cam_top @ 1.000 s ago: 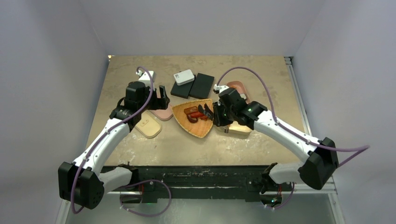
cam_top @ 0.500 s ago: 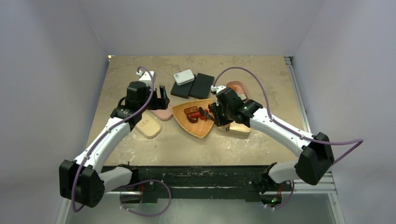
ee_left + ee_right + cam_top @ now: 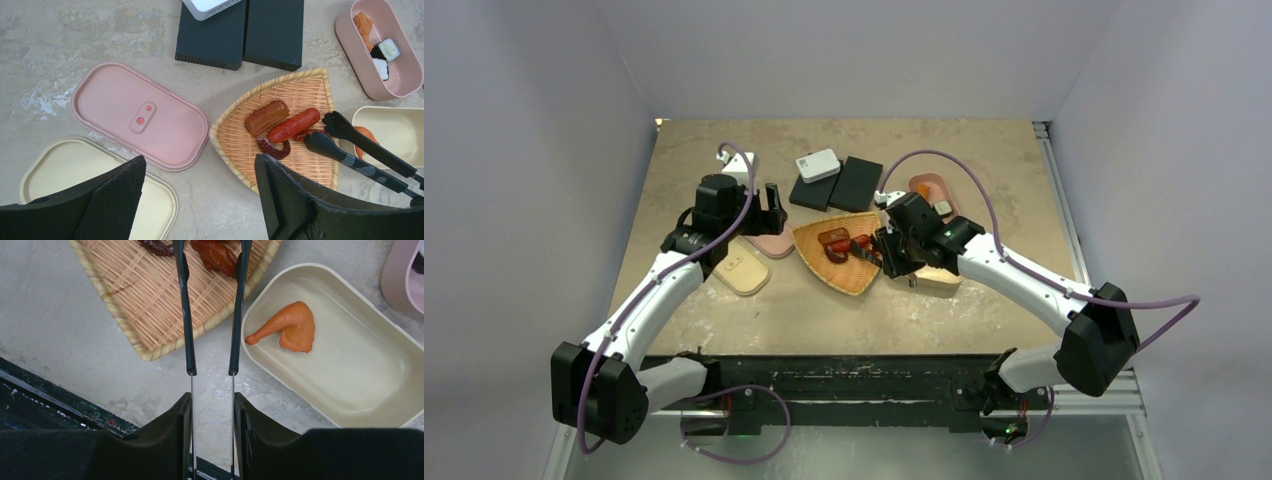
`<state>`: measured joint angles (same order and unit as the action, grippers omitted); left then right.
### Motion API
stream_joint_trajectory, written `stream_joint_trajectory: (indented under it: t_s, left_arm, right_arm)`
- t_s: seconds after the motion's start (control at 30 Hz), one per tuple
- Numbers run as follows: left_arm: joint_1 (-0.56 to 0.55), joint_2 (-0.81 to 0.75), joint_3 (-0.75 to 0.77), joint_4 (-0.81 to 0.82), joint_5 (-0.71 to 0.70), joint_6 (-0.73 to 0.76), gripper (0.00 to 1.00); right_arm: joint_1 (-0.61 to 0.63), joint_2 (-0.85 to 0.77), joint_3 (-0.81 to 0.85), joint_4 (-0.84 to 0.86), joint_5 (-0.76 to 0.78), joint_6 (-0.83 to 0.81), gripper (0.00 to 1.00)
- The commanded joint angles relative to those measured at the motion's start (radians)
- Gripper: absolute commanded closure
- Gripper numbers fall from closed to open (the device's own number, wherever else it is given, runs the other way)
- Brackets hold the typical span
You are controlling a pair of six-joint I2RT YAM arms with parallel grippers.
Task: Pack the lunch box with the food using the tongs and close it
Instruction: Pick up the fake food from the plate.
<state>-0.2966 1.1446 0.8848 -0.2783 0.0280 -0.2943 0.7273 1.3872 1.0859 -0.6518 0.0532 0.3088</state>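
My right gripper (image 3: pixel 212 401) is shut on the tongs (image 3: pixel 186 315), pinching their two thin arms, which still stand apart. Their black tips (image 3: pixel 325 131) hover over the orange wicker tray (image 3: pixel 300 92), at the right end of the food (image 3: pixel 294 125): a red sausage, a brown piece (image 3: pixel 266 117) and a dark tentacle (image 3: pixel 274 148). The cream lunch box (image 3: pixel 360 385) lies right of the tray with an orange drumstick piece (image 3: pixel 290 327) in it. My left gripper (image 3: pixel 200 200) hangs open and empty above the pink lid (image 3: pixel 140 115) and cream lid (image 3: pixel 75 170).
A pink box (image 3: pixel 378 75) at the back right holds sushi pieces and an orange bit. Two black boxes (image 3: pixel 240 30) with a white device (image 3: pixel 817 164) on top lie behind the tray. The table's black front edge (image 3: pixel 50 395) is close below the tray.
The right wrist has moved a little lower, bringing the tongs' tips further over the food, with their arms slightly wider apart. The left arm has not moved.
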Motion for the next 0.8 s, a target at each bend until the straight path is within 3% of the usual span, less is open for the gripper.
stream_joint_trajectory:
  t_s: [0.0, 0.37, 0.77]
  left_arm:
    - [-0.001, -0.006, -0.004, 0.022, -0.005, 0.010, 0.21]
    - [-0.001, -0.012, -0.004, 0.023, 0.000, 0.009, 0.21]
    - [-0.001, -0.021, -0.004, 0.024, 0.004, 0.008, 0.21]
  right_arm:
    - [0.001, -0.009, 0.001, -0.003, -0.002, -0.005, 0.64]
    - [0.021, -0.017, 0.004, 0.014, -0.114, -0.030, 0.65]
    - [0.050, 0.024, 0.042, -0.022, 0.033, -0.012, 0.66]
